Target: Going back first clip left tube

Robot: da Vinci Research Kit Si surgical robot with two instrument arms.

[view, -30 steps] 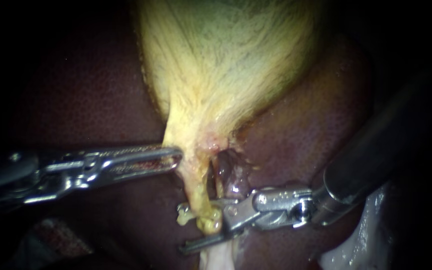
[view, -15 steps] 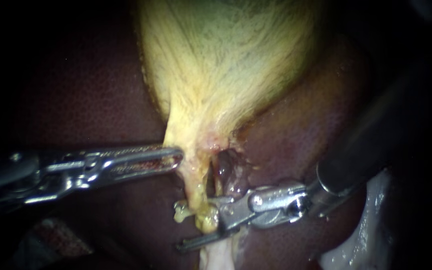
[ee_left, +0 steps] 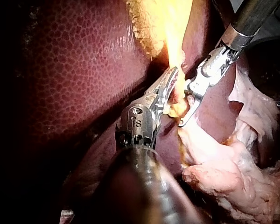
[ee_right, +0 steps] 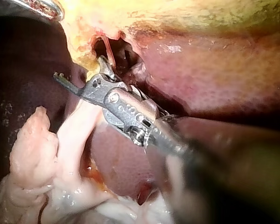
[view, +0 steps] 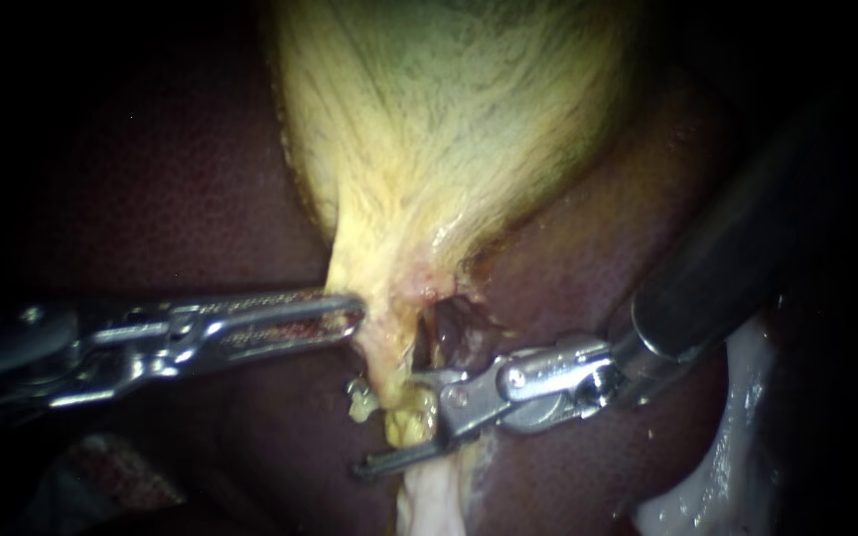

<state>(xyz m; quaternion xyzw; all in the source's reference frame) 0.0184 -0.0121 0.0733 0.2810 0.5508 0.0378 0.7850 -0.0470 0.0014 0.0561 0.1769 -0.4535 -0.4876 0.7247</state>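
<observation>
Here the left instrument (view: 345,314) comes in level over the dark liver (view: 151,179). Its 2 jaws are drawn narrow on the edge of the gallbladder (view: 449,129) at its neck, where the yellow wall tapers downward. Below that grip the neck thins into the left tube (view: 387,362), a yellow strand running down beside a dark gap. A thinner strand (view: 436,347) stands on the far side of the gap. The right instrument (view: 389,422) reaches in from the right with its jaws wide apart, holding nothing. 1 jaw lies across just above the tube's lumpy lower end and the other slants below it, so the tube sits between them. Whether either jaw presses the tube cannot be told. The right wrist view shows the same wide gap with yellow tissue in it. Pale tissue (view: 429,501) trails down from under the lower jaw.
</observation>
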